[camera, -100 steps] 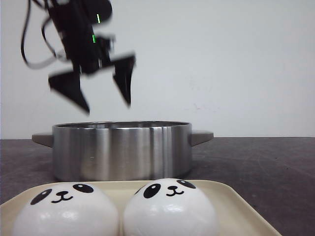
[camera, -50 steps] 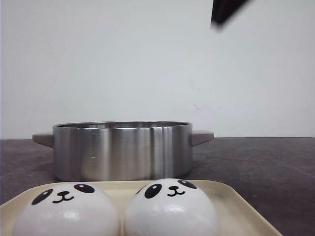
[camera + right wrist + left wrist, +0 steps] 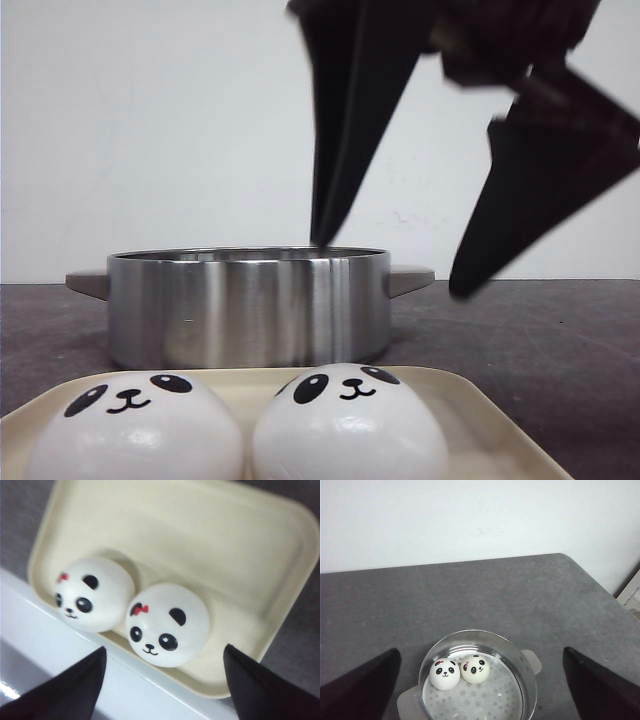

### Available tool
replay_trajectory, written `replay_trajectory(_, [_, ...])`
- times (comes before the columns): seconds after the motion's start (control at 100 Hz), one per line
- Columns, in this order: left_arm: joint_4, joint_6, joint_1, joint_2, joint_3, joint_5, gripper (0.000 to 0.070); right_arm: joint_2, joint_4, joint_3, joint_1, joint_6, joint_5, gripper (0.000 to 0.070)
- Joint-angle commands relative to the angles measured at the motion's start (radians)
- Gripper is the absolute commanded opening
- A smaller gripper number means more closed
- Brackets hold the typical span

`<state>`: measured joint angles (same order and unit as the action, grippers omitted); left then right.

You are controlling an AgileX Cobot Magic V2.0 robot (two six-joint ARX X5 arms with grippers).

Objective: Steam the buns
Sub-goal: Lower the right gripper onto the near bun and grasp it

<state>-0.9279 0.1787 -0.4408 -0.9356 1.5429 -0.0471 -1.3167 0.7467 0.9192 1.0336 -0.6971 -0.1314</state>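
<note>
Two white panda-faced buns (image 3: 135,425) (image 3: 345,420) sit side by side on a cream tray (image 3: 470,410) at the front. In the right wrist view they are the left bun (image 3: 95,594) and the right bun (image 3: 167,625), each with a red bow. My right gripper (image 3: 390,265) hangs open above the tray; in its wrist view (image 3: 165,649) its jaws stand wide either side of the right bun. Two more buns (image 3: 444,674) (image 3: 475,668) lie inside the steel pot (image 3: 250,300). My left gripper (image 3: 480,650) is open and empty high above the pot (image 3: 529,680).
The pot has a perforated steamer floor and two side handles (image 3: 410,278), and stands on the dark grey table (image 3: 540,330) behind the tray (image 3: 200,530). A white ledge (image 3: 75,665) crosses the right wrist view beside the tray. A white wall stands behind the table.
My left gripper, open above the pot a second ago, has left the front view. My right gripper has come down from the upper right, open, over the tray.
</note>
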Motion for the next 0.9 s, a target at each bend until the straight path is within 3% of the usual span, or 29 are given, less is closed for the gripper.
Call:
replay_trajectory(0.0, [0.000,-0.002,-0.005,-0.010,0.014,0.006,0.0632,-0.049,-0.006,0.011,0.012,-0.009,-0.006,0.0464])
replay_trajectory(0.5, [-0.008,-0.002,-0.005,-0.010,0.014,0.006,0.0632,-0.262,-0.120,0.011,0.012,0.008,-0.055,0.0456])
replay_trajectory(0.56, [-0.011,-0.002,-0.006,-0.010,0.014,0.006,0.0632,-0.272,-0.119,0.011,0.012,0.008,-0.053,0.0379])
replay_trajectory(0.66, [-0.015,-0.002,-0.010,-0.011,0.014,0.006,0.0632,-0.277,-0.113,0.011,0.012,0.010,-0.051,0.0006])
replay_trajectory(0.89, [-0.016,-0.002,-0.019,-0.011,0.014,0.006,0.0632,-0.244,-0.154,0.037,0.013,0.024,-0.045,0.0007])
